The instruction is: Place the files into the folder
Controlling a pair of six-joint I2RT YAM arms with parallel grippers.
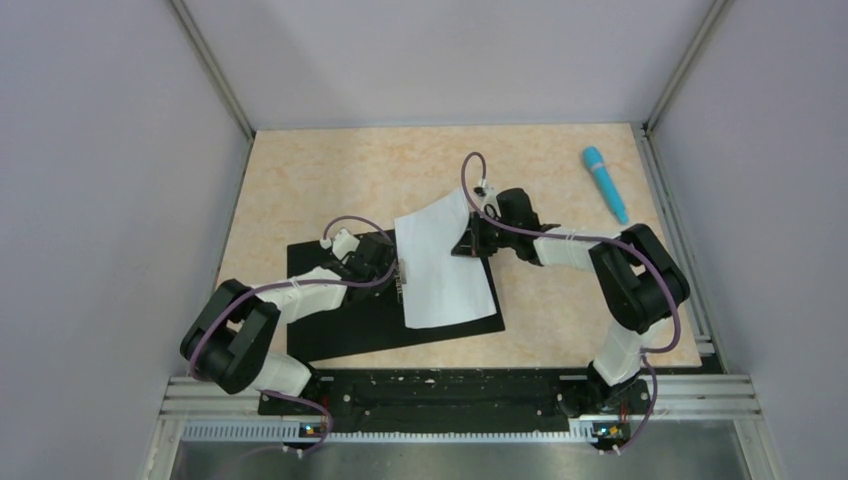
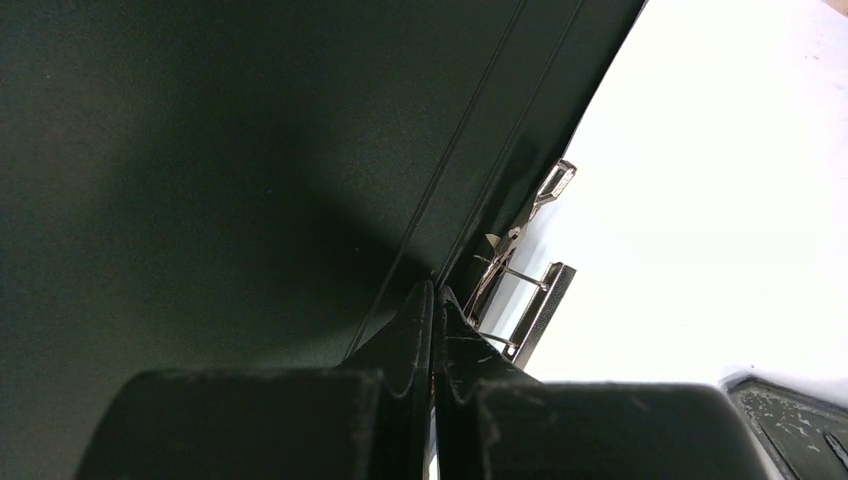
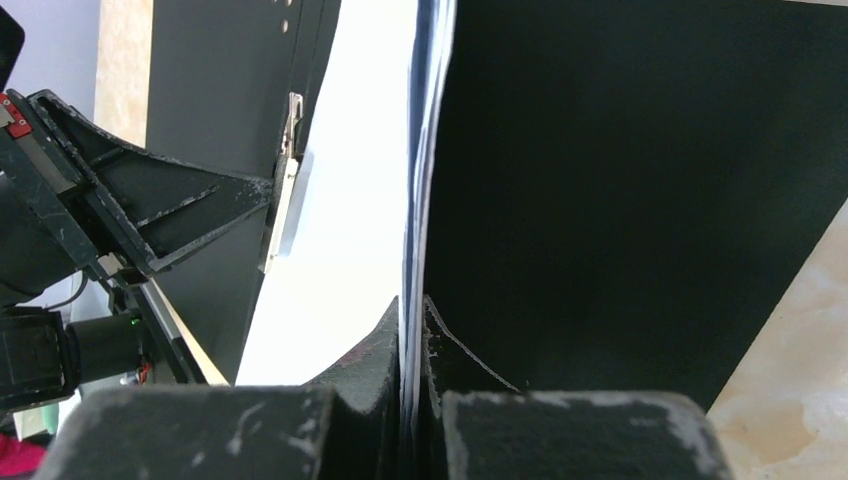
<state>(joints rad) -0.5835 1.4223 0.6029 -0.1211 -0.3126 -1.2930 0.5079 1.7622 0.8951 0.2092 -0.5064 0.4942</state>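
Note:
The folder [image 1: 340, 325] lies open on the table, black inside up. The files [image 1: 440, 270], white sheets, lie on its right half with their far right corner lifted. My right gripper [image 1: 470, 243] is shut on the sheets' right edge; in the right wrist view the files [image 3: 340, 200] run edge-on between its jaws [image 3: 412, 300] above the black folder [image 3: 620, 180]. My left gripper [image 1: 383, 262] is shut, its tips [image 2: 435, 290] against the folder [image 2: 250, 150] right beside the metal clip [image 2: 530, 290], at the left edge of the files [image 2: 700, 200].
A blue pen-like tool [image 1: 607, 183] lies at the back right of the tan table [image 1: 330, 170]. Grey walls stand on three sides. A metal rail [image 1: 450, 395] runs along the near edge by the arm bases.

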